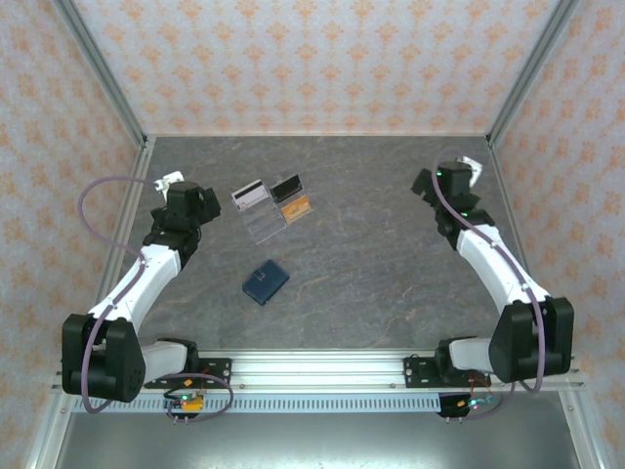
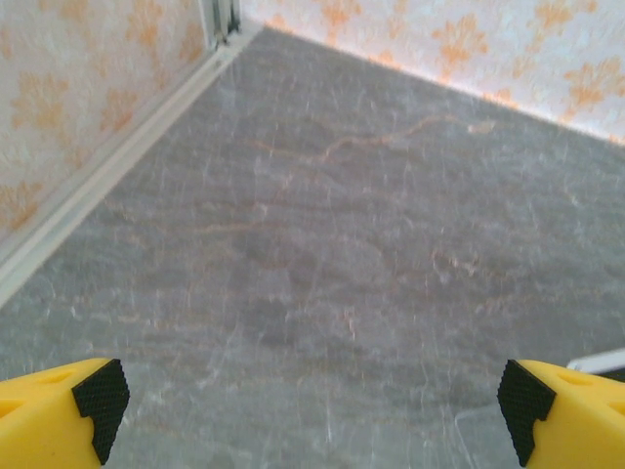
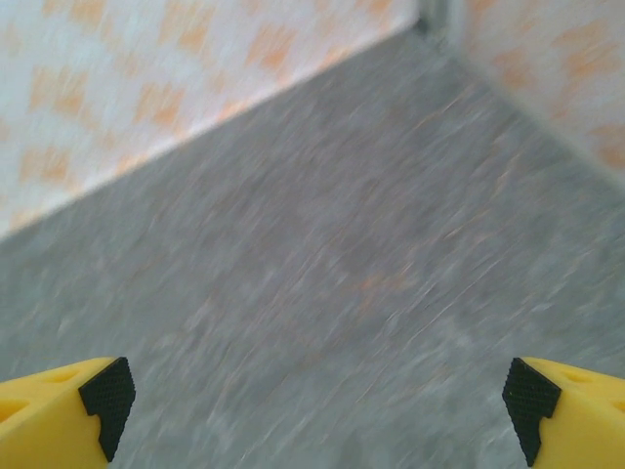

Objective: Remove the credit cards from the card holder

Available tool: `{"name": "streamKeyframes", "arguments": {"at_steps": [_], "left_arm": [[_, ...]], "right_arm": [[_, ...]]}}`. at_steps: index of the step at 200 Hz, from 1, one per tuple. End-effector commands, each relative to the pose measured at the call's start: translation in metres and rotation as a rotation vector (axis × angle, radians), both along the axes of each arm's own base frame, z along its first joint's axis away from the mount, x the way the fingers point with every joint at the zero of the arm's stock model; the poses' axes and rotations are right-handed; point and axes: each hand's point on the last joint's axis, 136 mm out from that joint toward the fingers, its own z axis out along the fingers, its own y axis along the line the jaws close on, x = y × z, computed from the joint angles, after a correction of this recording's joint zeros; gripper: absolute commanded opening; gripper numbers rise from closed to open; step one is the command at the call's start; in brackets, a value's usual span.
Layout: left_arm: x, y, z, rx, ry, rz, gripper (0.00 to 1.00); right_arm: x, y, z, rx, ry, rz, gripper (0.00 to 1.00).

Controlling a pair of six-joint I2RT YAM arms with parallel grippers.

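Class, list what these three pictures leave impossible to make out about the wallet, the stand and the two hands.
- card holder, top view: folded shut, so its cover hides whatever is inside.
- acrylic stand, top view: the cards in it are too small to read.
- table, right wrist view: smeared by motion blur.
- left hand and right hand: fingers cut off by the lower frame corners.

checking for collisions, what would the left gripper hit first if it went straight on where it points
Most likely the bare table, short of the patterned wall: the left gripper, fingers open, has nothing else ahead. Depth is unclear.
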Motion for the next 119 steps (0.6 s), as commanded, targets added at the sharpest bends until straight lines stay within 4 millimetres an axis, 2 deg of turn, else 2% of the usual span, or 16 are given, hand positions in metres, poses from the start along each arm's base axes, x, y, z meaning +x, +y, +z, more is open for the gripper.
{"name": "streamKeyframes", "arguments": {"at_steps": [1,31,63,90,119], "left_arm": [[-0.009,-0.008,-0.003,-0.062,0.042,-0.005,1.0],[-0.011,-0.005,-0.003,-0.072,0.036,0.024,1.0],[-0.016,0.002,-0.003,-0.061,0.025,0.068,1.0],[-0.021,0.006,-0.003,-0.052,0.032,0.083,1.0],[-0.022,0.011,0.001,-0.079,0.0,0.125,1.0]], "right_arm": [[-0.015,0.081,-0.031,0.071,0.171,0.242,0.99],[-0.03,0.188,-0.059,0.089,0.27,0.514,1.0],[-0.068,0.294,-0.093,0.02,0.369,0.812,0.96],[-0.096,0.351,-0.112,-0.111,0.43,0.977,0.96],[-0.113,0.389,-0.124,-0.135,0.484,1.086,0.96]]}}
